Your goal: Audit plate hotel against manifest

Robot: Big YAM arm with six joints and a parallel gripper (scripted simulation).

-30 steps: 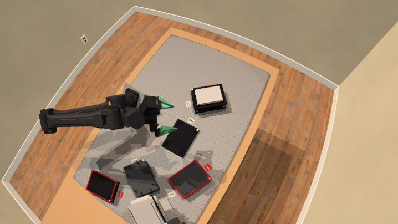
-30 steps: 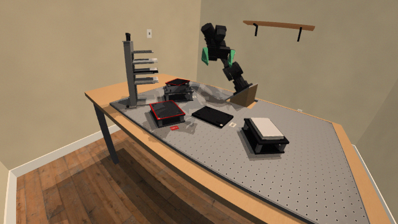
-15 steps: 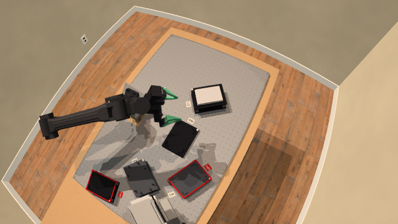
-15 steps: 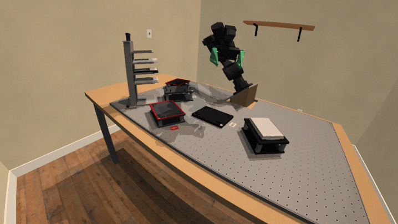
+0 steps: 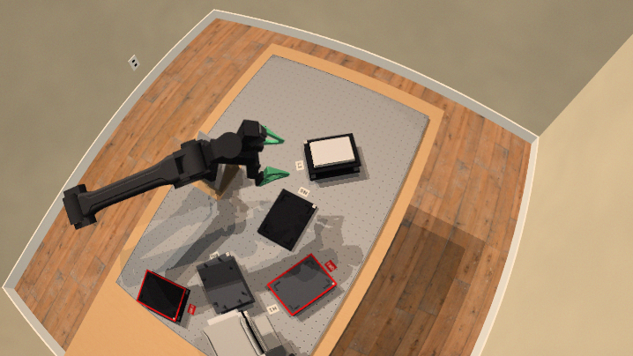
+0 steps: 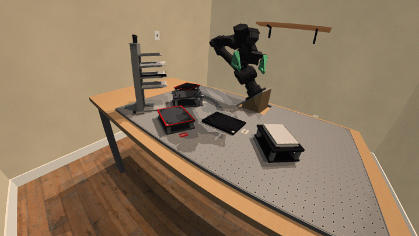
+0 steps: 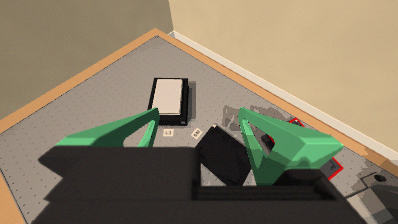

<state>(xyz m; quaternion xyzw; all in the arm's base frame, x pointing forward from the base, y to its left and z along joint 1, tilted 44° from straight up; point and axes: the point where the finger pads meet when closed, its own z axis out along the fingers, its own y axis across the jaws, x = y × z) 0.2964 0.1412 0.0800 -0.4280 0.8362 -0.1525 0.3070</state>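
Note:
The plate hotel H1 (image 6: 142, 79) stands at the table's left end; it shows at the bottom edge of the overhead view (image 5: 239, 334). Its shelves carry a light plate (image 6: 153, 63), a dark plate (image 6: 153, 74) and a greyish plate (image 6: 154, 84); the top shelf (image 6: 150, 54) looks bare. No labels are readable. A white plate (image 5: 332, 151) (image 6: 278, 143) lies on the landing nest L1 and also shows in the wrist view (image 7: 168, 96). My gripper (image 5: 274, 158) (image 6: 248, 63) (image 7: 198, 111) is open and empty, high above the deck, between L1 and my base.
The flat black nest N6 (image 5: 287, 218) lies below the gripper (image 7: 225, 155). Two red-rimmed quarantine nests (image 5: 301, 284) (image 5: 161, 294) look bare, with the grey regrip nest (image 5: 225, 283) between them. A wooden wedge (image 6: 257, 101) holds my base.

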